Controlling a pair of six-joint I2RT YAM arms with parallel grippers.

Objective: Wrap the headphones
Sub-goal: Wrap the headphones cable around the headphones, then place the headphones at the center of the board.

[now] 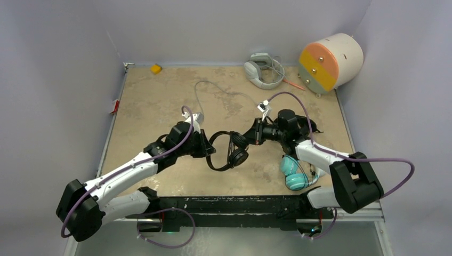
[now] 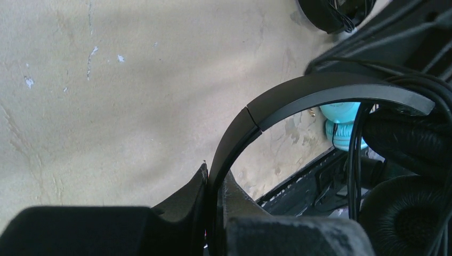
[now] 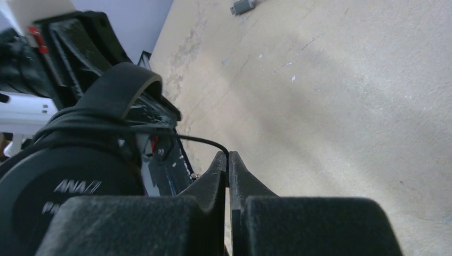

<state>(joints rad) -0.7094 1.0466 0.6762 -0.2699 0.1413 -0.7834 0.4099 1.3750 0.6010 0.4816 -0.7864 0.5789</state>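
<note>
Middle of the bench (image 1: 160, 101), the black headphones (image 1: 230, 153) are held between both arms. Left gripper (image 2: 214, 180): jaws clamped tight on the band (image 2: 298, 93), which looks stiff, light plastic, a sound handle. Right gripper (image 3: 228, 161): jaws pinched fully together on the thin cord (image 3: 205, 142). It's limp and likely slippery, so it'll need tension. The padded cups (image 2: 410, 218) would squash; leave them alone.

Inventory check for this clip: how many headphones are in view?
3: a black pair in the middle, a teal pair beside the right arm, a grey pair at the far edge. Another may hide under that arm.
</note>
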